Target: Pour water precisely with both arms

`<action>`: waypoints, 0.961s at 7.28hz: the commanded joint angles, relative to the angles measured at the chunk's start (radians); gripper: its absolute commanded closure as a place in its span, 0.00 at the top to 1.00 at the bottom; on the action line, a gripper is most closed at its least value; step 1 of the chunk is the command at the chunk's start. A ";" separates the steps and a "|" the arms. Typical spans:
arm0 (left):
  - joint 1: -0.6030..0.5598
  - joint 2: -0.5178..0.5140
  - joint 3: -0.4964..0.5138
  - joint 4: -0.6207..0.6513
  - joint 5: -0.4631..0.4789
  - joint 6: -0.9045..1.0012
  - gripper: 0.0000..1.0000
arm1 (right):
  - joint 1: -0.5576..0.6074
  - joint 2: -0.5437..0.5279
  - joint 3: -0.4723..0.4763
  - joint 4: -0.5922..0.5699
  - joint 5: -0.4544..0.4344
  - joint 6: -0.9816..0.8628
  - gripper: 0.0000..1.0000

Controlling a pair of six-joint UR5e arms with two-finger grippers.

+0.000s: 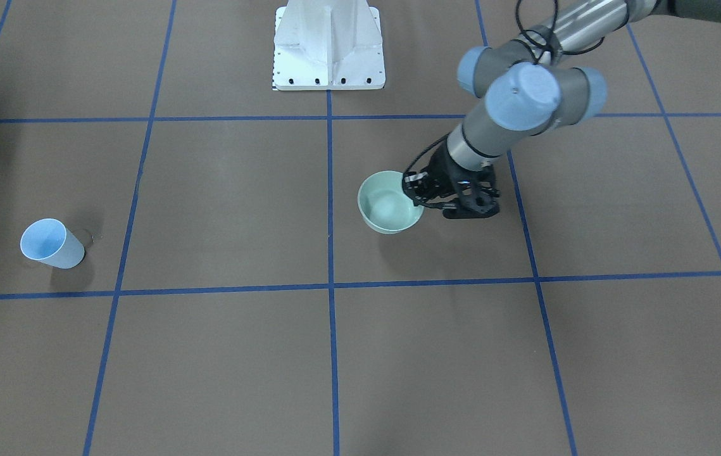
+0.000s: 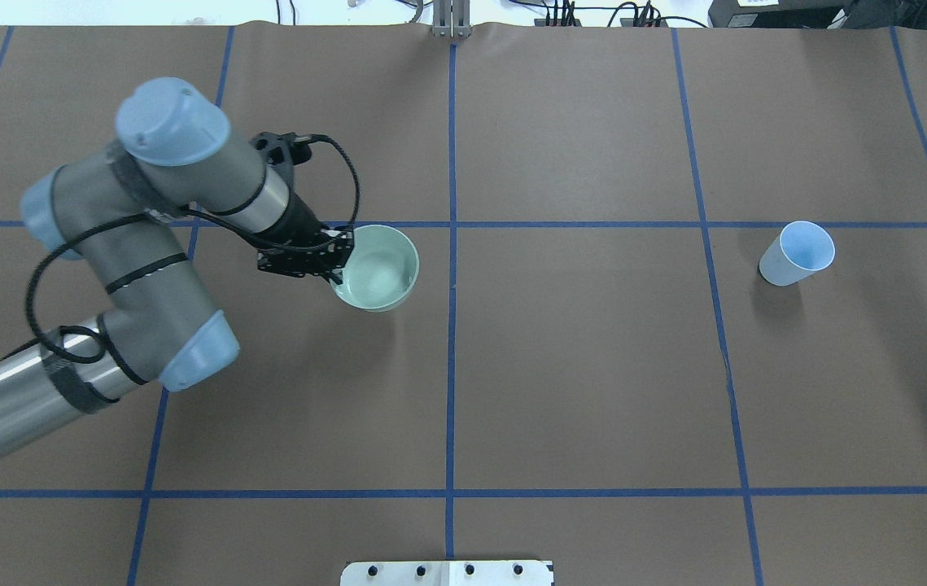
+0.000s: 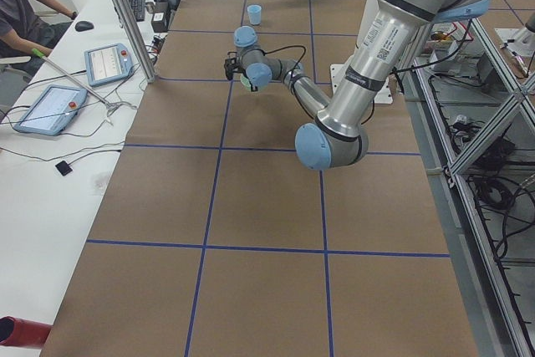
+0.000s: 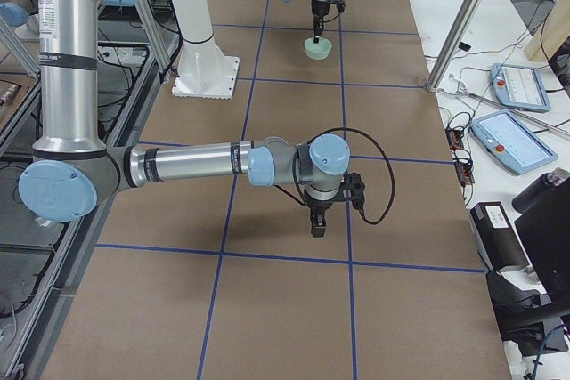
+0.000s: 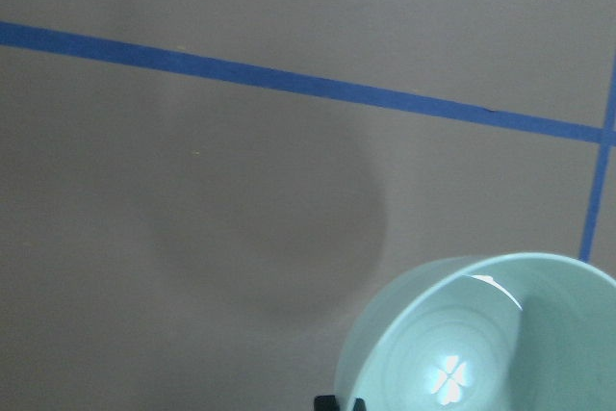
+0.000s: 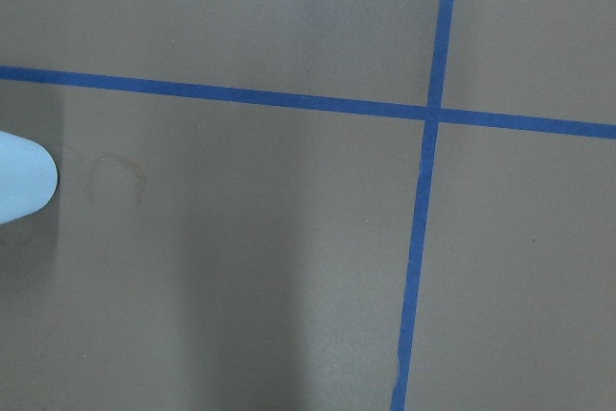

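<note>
My left gripper (image 1: pixel 417 196) is shut on the near rim of a pale green bowl (image 1: pixel 388 206) and holds it roughly level, a little above the brown table. It also shows in the overhead view (image 2: pixel 338 264) at the bowl (image 2: pixel 378 273). The water (image 5: pixel 448 377) shows as pale glints at the bowl's bottom. A light blue cup (image 2: pixel 797 252) stands upright far to the left in the front view (image 1: pixel 53 244). My right gripper (image 4: pixel 318 224) points down over the table. It shows only in the exterior right view, so I cannot tell if it is open or shut.
The white pedestal (image 1: pixel 328 44) stands at the table's robot side. Blue tape lines (image 2: pixel 452 325) grid the brown cover. A dried ring stain (image 6: pixel 115 180) lies beside the cup's edge (image 6: pixel 19 190). A side table with tablets (image 3: pixel 104 64) and a seated person (image 3: pixel 17 6) lie beyond.
</note>
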 commanded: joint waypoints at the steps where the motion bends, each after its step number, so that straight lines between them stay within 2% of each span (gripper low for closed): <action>1: 0.051 -0.131 0.116 0.045 0.040 -0.035 0.00 | -0.001 0.000 -0.002 0.001 0.000 0.000 1.00; 3: 0.069 -0.160 0.164 0.044 0.041 -0.035 0.00 | -0.001 0.000 0.004 0.001 0.000 0.000 1.00; 7: 0.083 -0.162 0.187 0.009 0.041 -0.035 0.00 | -0.001 0.000 0.008 0.001 0.000 -0.001 1.00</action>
